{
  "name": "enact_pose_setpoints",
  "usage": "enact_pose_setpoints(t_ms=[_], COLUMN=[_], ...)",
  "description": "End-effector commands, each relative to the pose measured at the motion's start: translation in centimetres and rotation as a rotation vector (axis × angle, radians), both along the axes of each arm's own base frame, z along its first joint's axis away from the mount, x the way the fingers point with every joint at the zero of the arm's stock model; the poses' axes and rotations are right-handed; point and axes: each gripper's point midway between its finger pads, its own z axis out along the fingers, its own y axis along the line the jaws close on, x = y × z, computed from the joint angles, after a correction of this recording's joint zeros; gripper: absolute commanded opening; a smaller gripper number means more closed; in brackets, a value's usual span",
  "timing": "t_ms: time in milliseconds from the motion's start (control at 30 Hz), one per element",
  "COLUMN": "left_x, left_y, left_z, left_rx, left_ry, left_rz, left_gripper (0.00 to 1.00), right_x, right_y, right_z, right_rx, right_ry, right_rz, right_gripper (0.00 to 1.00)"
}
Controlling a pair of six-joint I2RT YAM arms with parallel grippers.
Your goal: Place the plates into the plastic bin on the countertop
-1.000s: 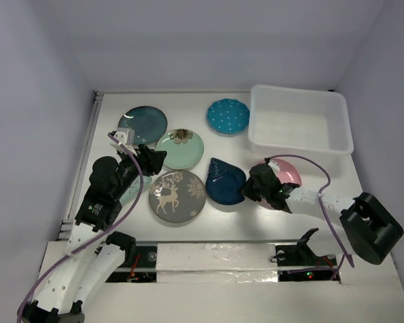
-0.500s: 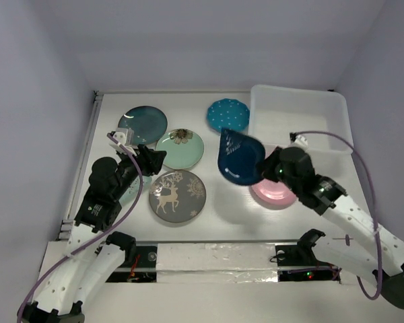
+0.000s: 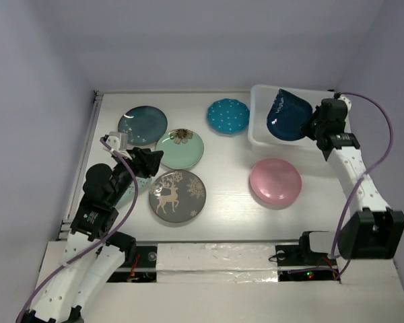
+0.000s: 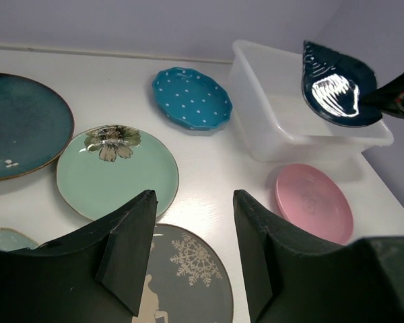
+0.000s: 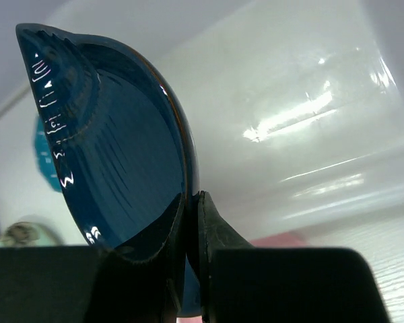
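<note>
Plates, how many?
6 sure: dark teal plate, mint flower plate, blue dotted plate, grey reindeer plate, pink plate on the countertop; navy shell plate in the right gripper over the bin. A pale seventh may hide under the left arm.

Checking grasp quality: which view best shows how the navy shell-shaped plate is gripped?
Right wrist: up close, the right end effector pinches the navy shell-shaped plate by its rim. Top external shows it tilted over the plastic bin; left wrist shows it distantly, with the grip at the frame edge.
</note>
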Motion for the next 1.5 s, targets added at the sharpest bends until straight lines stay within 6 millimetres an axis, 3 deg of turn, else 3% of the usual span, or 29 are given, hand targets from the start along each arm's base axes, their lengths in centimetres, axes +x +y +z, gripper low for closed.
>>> enact_pose_setpoints(t_ms=[0, 67, 133, 167, 367, 400, 533, 633, 833, 933, 967, 1067, 1167, 1200, 1233, 1300, 1367, 1400, 1433, 1467], left_x=[-0.2, -0.2, -0.3, -0.2, -0.2, -0.1, -0.2, -0.1, -0.2, -0.3, -0.3, -0.4, -0.7, -0.8, -0.8, -0.9, -1.1, -1.2, -1.2, -1.2], left_y=[-0.1, -0.1, -0.3, -0.3, -0.3, -0.3, -0.3, -0.2, -0.5, -0.5, -0.5, -0.4, -0.6, -0.5, -0.5, -0.4, -0.6, -0.6, -0.6, -0.6], left_z=[2.1, 2.0, 2.0, 2.0, 2.0, 1.9, 2.0, 2.0, 1.8, 2.0, 2.0, 2.1, 2.3, 2.4, 2.4, 2.6, 2.6, 2.7, 2.7, 2.8], left_rx=[-0.012, -0.011, -0.010, -0.010, -0.009, -0.006, -0.006, -0.006, -0.002, -0.006, -0.004, -0.008, -0.011, -0.012, -0.013, -0.015, -0.016, -0.018, -0.020, -0.019], left_ry=[-0.063, -0.061, -0.060, -0.060, -0.060, -0.057, -0.060, -0.059, -0.054, -0.059, -0.060, -0.063, -0.072, -0.073, -0.076, -0.080, -0.083, -0.086, -0.088, -0.090], left_rz=[-0.003, -0.003, -0.011, -0.011, -0.009, -0.009, -0.008, -0.006, -0.017, -0.017, -0.015, -0.017, -0.026, -0.024, -0.023, -0.023, -0.032, -0.032, -0.032, -0.032], left_gripper=[0.47, 0.46, 0.46, 0.46, 0.46, 0.46, 0.46, 0.46, 0.46, 0.46, 0.46, 0.46, 0.46, 0.46, 0.46, 0.46, 0.46, 0.46, 0.46, 0.46], right_x=[3.5, 5.2, 6.4, 7.3, 10.2, 10.7, 11.5, 11.7, 11.5, 11.2, 11.0, 10.6, 9.9, 9.4, 8.8, 7.7, 5.3, 4.5, 3.1, 1.7], right_y=[0.0, -0.4, -0.8, -0.9, -1.2, -1.2, -0.7, -0.6, -0.7, -1.1, -1.2, -1.7, -2.2, -2.3, -2.3, -3.0, -2.1, -0.5, 0.6, 2.0], right_z=[5.9, 4.6, 4.7, 3.3, 0.6, -0.9, -4.9, -6.8, -9.0, -9.2, -9.3, -7.9, -5.9, -5.8, -3.9, -2.1, -0.2, 0.2, -1.1, -0.2], right_rx=[0.010, 0.028, 0.040, 0.047, 0.074, 0.088, 0.115, 0.132, 0.139, 0.124, 0.119, 0.098, 0.076, 0.075, 0.068, 0.038, 0.020, 0.012, 0.010, 0.006], right_ry=[-0.187, -0.156, -0.159, -0.128, -0.070, -0.037, 0.039, 0.067, 0.117, 0.127, 0.129, 0.100, 0.058, 0.052, 0.007, -0.041, -0.093, -0.105, -0.078, -0.095], right_rz=[0.073, 0.088, 0.099, 0.097, 0.097, 0.098, 0.119, 0.114, 0.107, 0.084, 0.078, 0.054, 0.028, 0.022, 0.019, -0.017, -0.010, 0.030, 0.055, 0.091], right_gripper=[0.00, 0.00, 0.00, 0.00, 0.00, 0.00, 0.00, 0.00, 0.02, 0.31, 0.49, 0.68, 0.76, 0.76, 0.76, 0.75, 0.62, 0.54, 0.42, 0.12])
